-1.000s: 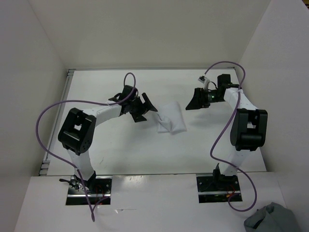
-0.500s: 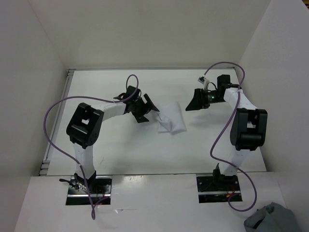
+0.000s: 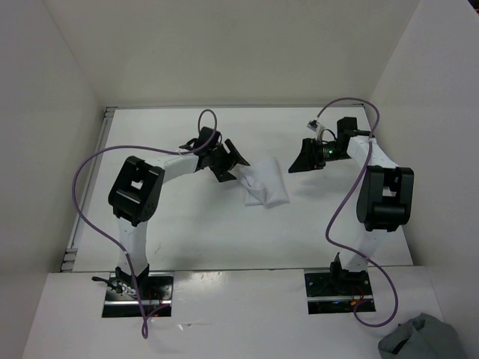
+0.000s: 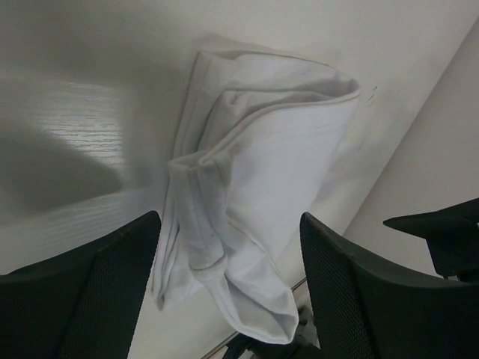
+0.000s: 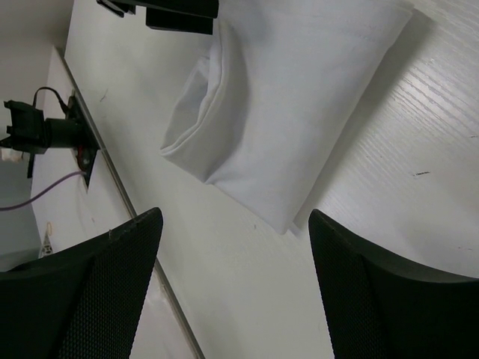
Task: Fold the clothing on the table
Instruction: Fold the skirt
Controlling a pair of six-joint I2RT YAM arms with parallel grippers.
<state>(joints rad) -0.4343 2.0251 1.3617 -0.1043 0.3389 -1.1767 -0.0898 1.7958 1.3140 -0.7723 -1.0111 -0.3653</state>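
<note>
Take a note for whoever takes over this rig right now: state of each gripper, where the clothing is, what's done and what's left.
Left gripper: open, holding nothing, its fingers straddling the left end of the clothing.
Right gripper: open, empty, hanging to the right of the clothing and apart from it.
Clothing: a compact, layered bundle in the middle of the table.
Done: it is already folded over several times.
Left: the end by the left gripper looks loose and uneven, so probably one tidy-up fold or press, then pull both arms back.

1 garment [image 3: 266, 187], 2 grippers [image 3: 236, 167] [image 3: 298, 158] (1 bundle [image 3: 419, 341])
</note>
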